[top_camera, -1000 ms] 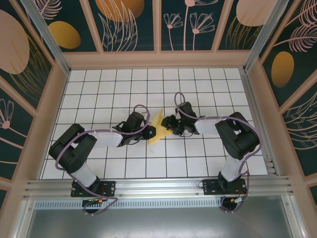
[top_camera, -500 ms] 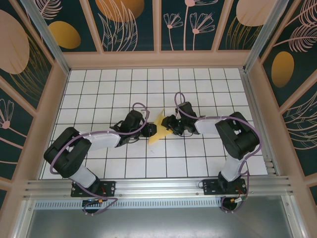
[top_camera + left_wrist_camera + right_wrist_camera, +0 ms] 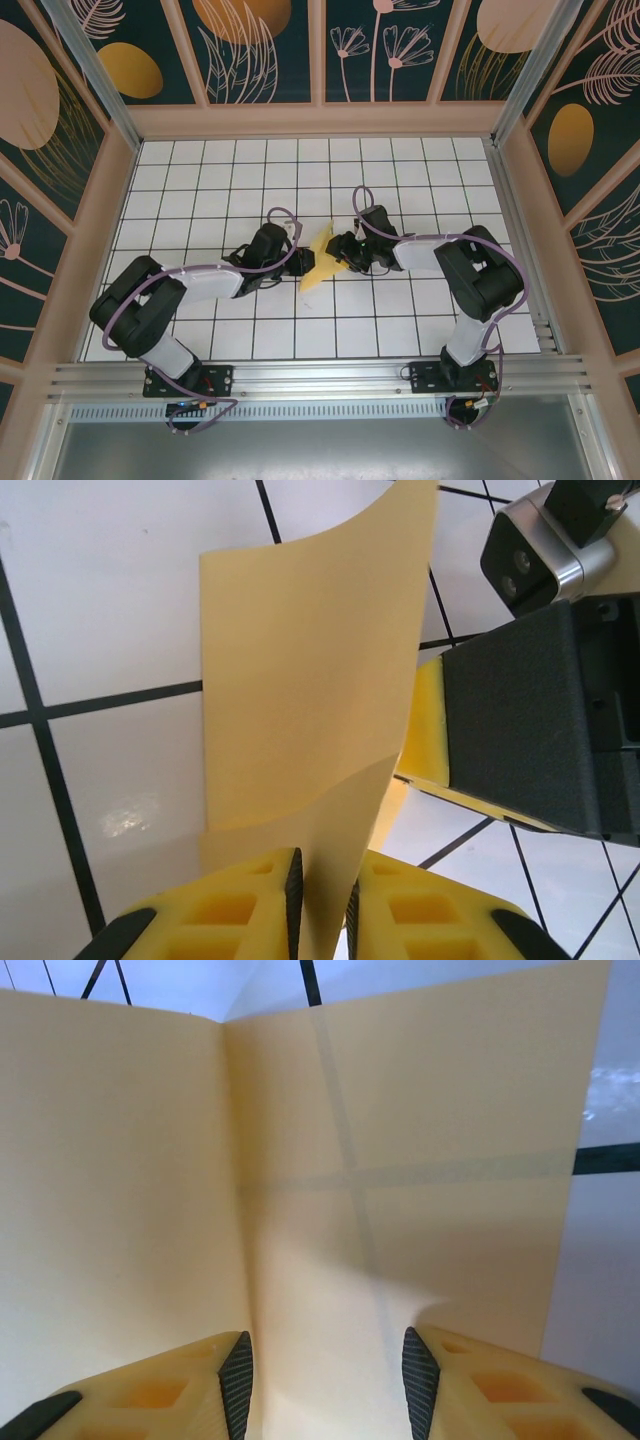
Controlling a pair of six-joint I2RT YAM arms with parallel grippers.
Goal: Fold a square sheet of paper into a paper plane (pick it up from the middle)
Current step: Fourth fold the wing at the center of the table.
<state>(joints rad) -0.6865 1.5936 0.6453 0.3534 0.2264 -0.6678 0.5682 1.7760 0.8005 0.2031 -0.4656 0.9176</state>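
Observation:
The square sheet of paper (image 3: 317, 262) is pale yellow and partly folded, lying mid-table between both grippers with one flap standing up. My left gripper (image 3: 303, 264) reaches it from the left. In the left wrist view its jaws (image 3: 323, 900) are closed to a narrow slot, and the paper's (image 3: 300, 680) raised flap fills that slot. My right gripper (image 3: 334, 250) comes from the right and stands open. Its pads (image 3: 238, 1370) sit wide apart over the creased sheet (image 3: 420, 1160), whose fold line runs up past the left pad. One right finger (image 3: 430, 725) shows beside the flap.
The white grid-tiled floor (image 3: 250, 170) is boxed in by raised pink-framed dark green walls (image 3: 110, 200) on the left, back and right. An aluminium rail (image 3: 320, 378) runs along the near edge by the arm bases. Bare tiles lie behind and in front of the grippers.
The left arm's elbow swung out to the left and its jaws narrowed onto the paper flap. The right arm and the sheet have barely moved.

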